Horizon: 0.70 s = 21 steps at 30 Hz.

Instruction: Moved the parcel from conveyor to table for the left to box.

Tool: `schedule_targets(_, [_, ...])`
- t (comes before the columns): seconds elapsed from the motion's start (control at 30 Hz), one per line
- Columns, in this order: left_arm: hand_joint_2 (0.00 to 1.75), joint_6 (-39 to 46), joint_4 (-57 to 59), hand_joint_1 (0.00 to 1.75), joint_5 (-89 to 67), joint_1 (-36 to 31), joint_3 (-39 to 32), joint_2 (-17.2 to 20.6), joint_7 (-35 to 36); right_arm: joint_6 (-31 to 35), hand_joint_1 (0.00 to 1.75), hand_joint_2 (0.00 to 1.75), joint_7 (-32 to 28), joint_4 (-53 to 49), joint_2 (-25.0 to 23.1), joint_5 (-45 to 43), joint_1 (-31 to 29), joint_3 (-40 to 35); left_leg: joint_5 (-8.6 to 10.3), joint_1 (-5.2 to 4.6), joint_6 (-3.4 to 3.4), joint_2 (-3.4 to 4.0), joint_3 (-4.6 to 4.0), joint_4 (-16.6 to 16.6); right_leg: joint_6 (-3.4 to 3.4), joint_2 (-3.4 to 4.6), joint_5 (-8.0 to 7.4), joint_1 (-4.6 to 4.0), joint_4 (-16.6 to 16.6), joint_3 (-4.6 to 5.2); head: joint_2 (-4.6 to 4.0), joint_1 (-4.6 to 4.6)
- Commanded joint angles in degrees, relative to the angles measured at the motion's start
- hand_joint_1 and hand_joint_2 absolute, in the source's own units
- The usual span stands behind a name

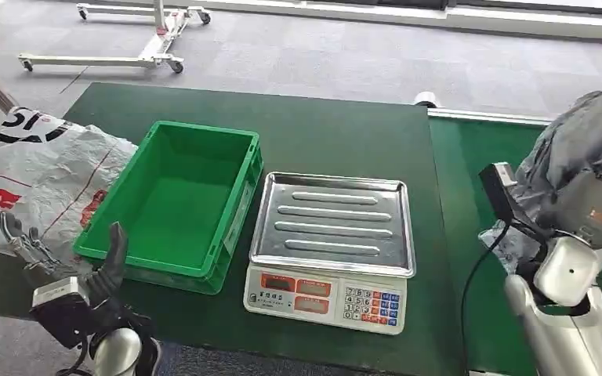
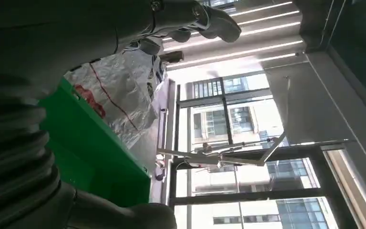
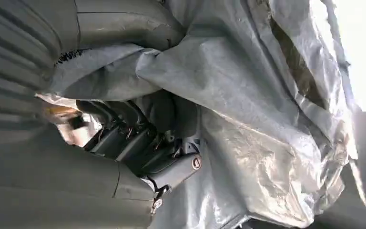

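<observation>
A grey plastic-wrapped parcel (image 1: pixel 588 149) is being held by the right hand (image 3: pixel 138 143) at the right edge of the head view, above the green conveyor (image 1: pixel 470 204). In the right wrist view, the dark fingers (image 3: pixel 124 136) are being pressed into the crumpled grey wrapping, which is being bunched around them and over the thumb.

The left hand (image 1: pixel 70 270) is being kept at the lower left of the head view, over the near corner of the dark green tabletop (image 1: pixel 337 133). Its fingers are being held apart, with nothing being gripped between them.

An empty green crate (image 1: pixel 176 204) is being shown at the centre left of the tabletop. Just beside it, toward the centre, a weighing scale (image 1: pixel 329 243) with a bare steel pan is being shown, its keypad facing the lower edge of the frame. A white printed bag (image 1: pixel 43 184) is lying at the left edge, touching the crate's side. A wheeled white frame (image 1: pixel 133 47) is standing on the grey floor in the upper left.
</observation>
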State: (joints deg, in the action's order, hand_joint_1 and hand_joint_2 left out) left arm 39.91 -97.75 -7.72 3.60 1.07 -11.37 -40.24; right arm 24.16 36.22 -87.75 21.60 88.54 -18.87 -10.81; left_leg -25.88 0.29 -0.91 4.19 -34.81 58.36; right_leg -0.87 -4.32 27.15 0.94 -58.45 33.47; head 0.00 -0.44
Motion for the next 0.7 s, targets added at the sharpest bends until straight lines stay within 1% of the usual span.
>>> schedule_targets(0.03, [1.75,0.1,3.3,0.0,0.3,-1.7,1.3,0.6,0.2,1.8,1.75,1.75,-25.2,-4.3,-14.7,-3.9,0.7,-5.1,0.03,0.17,-0.06,0.08,0.33,-0.3,0.15,0.71,-0.12,-0.14,0.2,-0.17,0.0,0.07])
schedule_targets(0.07, [1.75,0.1,3.3,0.0,0.3,-1.7,1.3,0.6,0.2,1.8,1.75,1.75,-25.2,-4.3,-14.7,-3.9,0.7,-5.1,-0.15,0.27,-0.28,0.32,0.41,-0.1,0.19,0.91,-0.08,-0.22,0.1,-0.06,0.0,0.02])
schedule_targets(0.1, [1.75,0.1,3.3,0.0,0.3,-1.7,1.3,0.6,0.2,1.8,1.75,1.75,-25.2,-4.3,-14.7,-3.9,0.7,-5.1,-0.15,0.12,-0.23,0.37,0.41,-0.1,0.14,0.76,-0.04,-0.06,0.0,0.03,0.0,-0.13])
schedule_targets(0.13, [1.75,0.1,3.2,0.0,0.4,-1.6,1.3,0.7,0.2,2.1,1.75,1.75,-25.9,-4.2,-14.1,-4.5,0.9,-4.1,-0.07,0.15,-0.2,0.12,0.39,-0.1,0.16,0.68,-0.02,-0.07,0.0,0.0,0.0,-0.11])
schedule_targets(0.17, [1.75,0.1,3.2,0.0,0.4,-1.6,1.3,0.7,0.2,2.1,1.75,1.75,-25.9,-4.2,-14.1,-4.5,0.9,-4.1,0.05,0.2,-0.1,-0.03,0.26,-0.1,0.17,0.35,0.04,-0.15,0.0,0.0,0.0,-0.11])
schedule_targets(0.2, [1.75,0.1,3.2,0.0,0.4,-1.6,1.3,0.7,0.2,2.1,1.75,1.75,-25.9,-4.2,-14.1,-4.5,0.9,-4.1,0.11,0.24,-0.07,-0.33,0.24,-0.1,0.17,0.22,0.03,-0.18,0.1,-0.08,0.0,-0.11])
schedule_targets(0.23, [1.75,0.1,3.2,0.0,0.4,-1.7,1.8,1.0,0.2,0.6,1.75,1.75,-34.4,-4.6,-14.7,-10.3,1.3,-4.3,0.1,0.17,-0.08,-0.33,0.24,-0.1,0.17,0.12,0.08,-0.13,0.1,-0.07,0.0,-0.07])
schedule_targets(0.27, [1.75,-0.1,3.5,0.0,0.5,-2.1,2.4,1.4,0.2,0.4,1.75,1.75,-38.2,-5.1,-15.0,-9.2,1.7,-5.3,0.12,0.22,-0.11,-0.4,0.28,-0.1,0.18,0.25,0.05,-0.16,0.2,-0.14,0.0,-0.11])
schedule_targets(0.3, [1.75,0.1,4.3,0.0,0.3,-2.8,2.6,1.2,0.2,1.1,1.75,1.75,-38.0,-5.9,-16.8,-2.4,2.9,-7.6,0.09,0.16,-0.12,-0.28,0.26,-0.1,0.16,0.24,0.07,-0.11,0.1,-0.08,0.0,-0.09])
schedule_targets(0.33, [1.75,0.1,5.0,0.0,0.3,-3.3,2.9,1.0,0.2,1.6,1.75,1.75,-38.9,-6.5,-18.6,-1.1,3.8,-10.7,0.11,0.19,-0.13,-0.32,0.29,-0.2,0.18,0.29,0.05,-0.13,0.1,-0.13,0.0,-0.09])
schedule_targets(0.37, [1.75,0.1,5.6,0.0,0.2,-3.8,3.2,0.9,0.2,1.5,1.75,1.75,-40.2,-6.6,-19.3,-1.3,4.3,-13.4,0.11,0.21,-0.15,-0.31,0.32,-0.2,0.19,0.28,0.06,-0.15,0.1,-0.16,0.0,-0.09])
schedule_targets(0.4, [1.75,0.1,6.1,0.0,-0.3,-4.3,3.2,0.5,0.2,2.0,1.75,1.75,-40.4,-6.7,-19.8,-0.4,4.5,-15.7,0.12,0.22,-0.15,-0.35,0.35,-0.2,0.21,0.36,0.04,-0.13,0.2,-0.18,0.0,-0.09])
schedule_targets(0.43, [1.75,0.1,6.2,0.0,-0.4,-4.5,3.1,0.4,0.2,2.1,1.75,1.75,-40.2,-6.4,-20.1,0.1,4.6,-16.8,0.1,0.22,-0.17,-0.3,0.32,-0.2,0.21,0.23,0.07,-0.13,0.1,-0.15,0.0,-0.09])
schedule_targets(0.47, [1.75,0.1,6.3,0.0,-0.4,-4.6,3.1,0.3,0.2,2.7,1.75,1.75,-39.8,-6.1,-19.8,0.2,4.2,-17.8,0.12,0.23,-0.18,-0.34,0.39,-0.2,0.25,0.38,0.05,-0.13,0.2,-0.2,0.0,-0.09])
schedule_targets(0.5, [1.75,0.1,6.2,0.0,-0.7,-4.5,2.9,0.1,0.2,3.2,1.75,1.75,-39.1,-5.3,-19.5,-0.1,3.5,-18.5,0.1,0.21,-0.18,-0.29,0.3,-0.2,0.23,0.27,0.06,-0.14,0.1,-0.12,0.0,-0.11])
schedule_targets(0.53, [1.75,0.1,6.1,0.0,-0.8,-4.3,2.9,0.2,0.2,3.4,1.75,1.75,-38.8,-4.8,-19.5,-0.2,2.9,-18.5,0.1,0.2,-0.18,-0.29,0.32,-0.2,0.24,0.36,0.06,-0.12,0.1,-0.1,0.0,-0.11])
schedule_targets(0.57, [1.75,0.1,5.9,0.0,-0.8,-4.0,2.8,0.1,0.2,3.6,1.75,1.75,-38.5,-4.0,-19.4,-0.7,2.1,-18.2,0.08,0.2,-0.17,-0.25,0.22,-0.1,0.2,0.22,0.07,-0.14,0.0,-0.02,0.0,-0.11])
schedule_targets(0.63, [1.75,0.1,5.7,0.0,-0.9,-3.7,2.8,0.1,0.2,4.4,1.75,1.75,-38.1,-2.9,-19.2,-1.3,1.2,-17.8,0.15,0.22,-0.14,-0.5,0.34,-0.2,0.25,0.4,0.03,-0.14,0.2,-0.15,0.0,-0.11])
schedule_targets(0.67, [1.75,0.1,5.7,0.0,-1.0,-3.6,2.7,0.0,0.2,4.6,1.75,1.75,-38.0,-2.3,-19.3,-2.0,0.6,-17.6,0.1,0.18,-0.14,-0.29,0.21,-0.1,0.19,0.18,0.08,-0.13,0.0,-0.03,0.0,-0.11])
schedule_targets(0.7, [1.75,0.1,5.6,0.0,-1.1,-3.6,2.7,0.0,0.2,4.9,1.75,1.75,-38.1,-1.7,-19.2,-2.6,0.2,-17.6,0.11,0.21,-0.11,-0.35,0.26,-0.1,0.19,0.3,0.05,-0.14,0.1,-0.09,0.0,-0.09])
